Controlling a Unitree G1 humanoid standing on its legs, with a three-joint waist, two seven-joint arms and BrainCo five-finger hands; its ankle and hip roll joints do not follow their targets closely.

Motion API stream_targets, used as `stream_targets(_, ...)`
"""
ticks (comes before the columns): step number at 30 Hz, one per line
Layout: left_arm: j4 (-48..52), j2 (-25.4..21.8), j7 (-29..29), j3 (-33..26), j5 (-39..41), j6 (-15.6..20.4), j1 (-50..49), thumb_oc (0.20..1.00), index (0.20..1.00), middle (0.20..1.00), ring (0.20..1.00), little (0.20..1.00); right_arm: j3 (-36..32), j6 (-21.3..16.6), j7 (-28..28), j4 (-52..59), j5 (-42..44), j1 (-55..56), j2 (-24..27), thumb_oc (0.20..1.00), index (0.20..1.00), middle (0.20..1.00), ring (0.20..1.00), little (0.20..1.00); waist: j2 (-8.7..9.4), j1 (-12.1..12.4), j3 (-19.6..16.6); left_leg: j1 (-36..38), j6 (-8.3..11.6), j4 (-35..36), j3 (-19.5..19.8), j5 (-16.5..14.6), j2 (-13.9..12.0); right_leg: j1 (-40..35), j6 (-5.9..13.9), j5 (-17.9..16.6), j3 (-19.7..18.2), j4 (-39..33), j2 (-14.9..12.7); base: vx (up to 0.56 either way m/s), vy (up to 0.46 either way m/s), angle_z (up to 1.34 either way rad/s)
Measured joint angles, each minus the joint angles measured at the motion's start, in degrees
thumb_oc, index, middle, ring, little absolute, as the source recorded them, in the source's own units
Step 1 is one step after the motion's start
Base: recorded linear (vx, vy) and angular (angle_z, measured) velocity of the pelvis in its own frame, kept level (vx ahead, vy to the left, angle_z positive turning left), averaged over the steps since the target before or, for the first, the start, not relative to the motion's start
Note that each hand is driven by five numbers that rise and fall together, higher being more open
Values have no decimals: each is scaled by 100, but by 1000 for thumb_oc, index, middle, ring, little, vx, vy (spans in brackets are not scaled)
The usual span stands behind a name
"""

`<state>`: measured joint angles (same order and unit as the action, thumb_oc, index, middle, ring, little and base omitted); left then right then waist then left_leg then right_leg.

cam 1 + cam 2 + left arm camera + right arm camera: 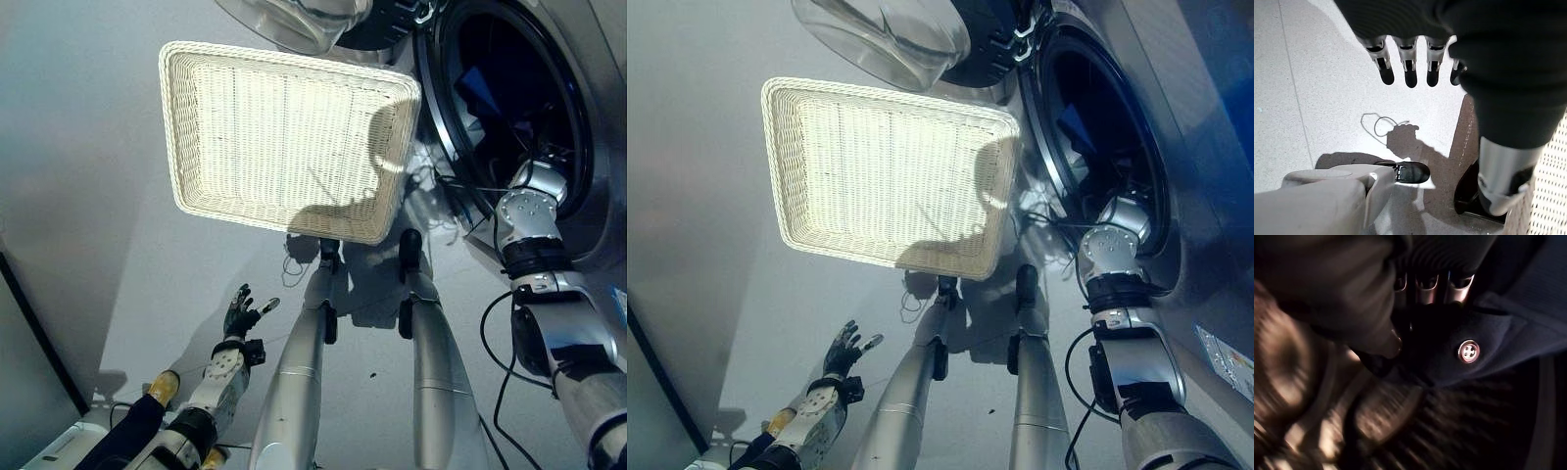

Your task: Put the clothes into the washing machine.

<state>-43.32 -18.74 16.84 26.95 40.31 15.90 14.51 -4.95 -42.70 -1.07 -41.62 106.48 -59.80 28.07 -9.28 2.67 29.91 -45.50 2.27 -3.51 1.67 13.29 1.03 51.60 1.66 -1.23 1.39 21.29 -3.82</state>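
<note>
The washing machine (588, 147) stood with its round door swung open, and everything else is best placed from that opening. The right hand (1435, 289) was reached inside the drum, right at the mouth, its wrist just crossing the dark door seal. In the right wrist view its fingers ran straight down onto a dark navy garment (1508, 328) with a pale button (1468, 351) — the fingertips were buried in or behind the cloth, so whether they were pinching it or simply lying on it cannot be told. Blue cloth (480, 93) showed deeper in the drum, beyond the hand.

The wicker basket (196, 69) lay on the floor just beside the machine's opening, on the door side, and held nothing that could be seen. So the clothes appeared to be inside the drum already, directly ahead of the right hand and along its reach, with the fold of the navy piece lying crosswise to the fingers.

The left hand (240, 313) hung well away from the machine, on the far side of the basket, its fingers straight and spread over bare floor, holding nothing.

The right hand was plainly the nearer one. My judgement is that the loading was close to complete; what remained turned on freeing those fingers from the cloth without dragging the garment back out over the seal.
</note>
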Motion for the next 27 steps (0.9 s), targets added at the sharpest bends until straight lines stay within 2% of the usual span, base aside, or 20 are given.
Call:
stream_targets(1,-4,-13,-4,3,0,-3,-4,1000,1000,1000,1000,1000,-46,-86,85,-123,87,-68,14,200,200,200,200,200,4,-1,2,25,-12,18,-2,9,-5,-34,13,-12,3,-32,-4,36,-71,4)
stream_targets(2,-11,-48,-21,8,0,-18,-3,1000,1000,1000,1000,1000,-208,-444,426,-545,411,-304,42,200,200,200,200,200,23,11,15,91,-33,54,-3,24,20,-114,39,-30,8,-100,-31,22,-75,4)
stream_targets(6,2,-312,-62,63,1,-48,-4,1000,1000,1000,1000,1000,-617,-995,1526,-1185,703,-640,261,200,200,200,200,200,77,107,50,106,-51,50,10,34,67,-180,74,-29,60,-148,-98,47,-60,5)
stream_targets(10,-5,-596,-102,102,4,-123,-20,1000,1000,1000,1000,1000,-608,-957,2023,-1247,703,-544,389,200,200,200,200,200,92,193,59,108,-52,-38,10,35,86,-207,74,-20,80,-95,-125,68,-30,3)
stream_targets(13,-2,-678,-156,101,3,-175,-19,1000,1000,1000,1000,1000,-620,-744,2708,-1300,703,-500,406,219,219,219,219,219,91,270,59,126,-53,-162,13,33,108,-255,70,-3,85,-4,-147,50,-47,4)
stream_targets(14,-2,-673,-177,109,2,-191,-22,1000,1000,1000,1000,1000,-635,-690,2874,-1296,703,-498,404,423,423,423,423,423,90,293,58,136,-65,-161,18,25,109,-254,67,-1,90,23,-145,34,-36,0)
stream_targets(15,-9,-671,-197,111,1,-217,-27,1000,1000,1000,1000,1000,-636,-621,3054,-1294,703,-486,397,677,677,677,677,677,90,304,59,151,-126,-161,23,-17,117,-254,65,0,99,46,-137,0,0,0)
stream_targets(16,-12,-656,-214,112,-1,-233,-27,1000,1000,1000,1000,1000,-677,-565,3178,-1238,703,-490,380,1000,1000,1000,1000,1000,90,303,58,152,-129,-165,28,-14,117,-255,65,6,107,64,-142,0,0,0)
stream_targets(17,-21,-638,-218,121,-1,-259,-27,1000,1000,1000,1000,1000,-766,-530,3233,-1193,703,-453,345,1000,1000,1000,1000,1000,90,303,58,162,-135,-165,29,-10,120,-263,67,7,106,71,-151,22,-14,4)
stream_targets(19,-26,-623,-207,136,-6,-300,-37,1000,1000,1000,1000,1000,-886,-483,3124,-942,703,-383,170,1000,1000,1000,1000,1000,91,267,59,211,-152,-167,34,-18,133,-323,84,19,107,70,-160,11,-11,3)
stream_targets(22,19,-592,-168,160,-12,-324,-56,1000,1000,1000,1000,1000,-908,-197,2396,-522,703,-129,-145,1000,1000,1000,1000,1000,94,117,61,297,-165,-157,46,-15,157,-417,104,29,111,61,-191,-3,7,3)
stream_targets(24,67,-576,-124,157,-14,-327,-57,1000,1000,1000,1000,1000,-899,139,1818,-305,702,-38,-286,1000,1000,1000,1000,1000,94,8,60,292,-173,-138,43,-19,171,-409,120,27,109,50,-202,-6,34,0)
stream_targets(27,159,-483,-43,150,-14,-330,-60,1000,1000,1000,1000,1000,-866,1010,944,-174,702,72,-333,1000,1000,1000,1000,1000,95,-43,60,277,-204,-121,9,-53,172,-368,174,29,65,4,-199,-10,40,-7)
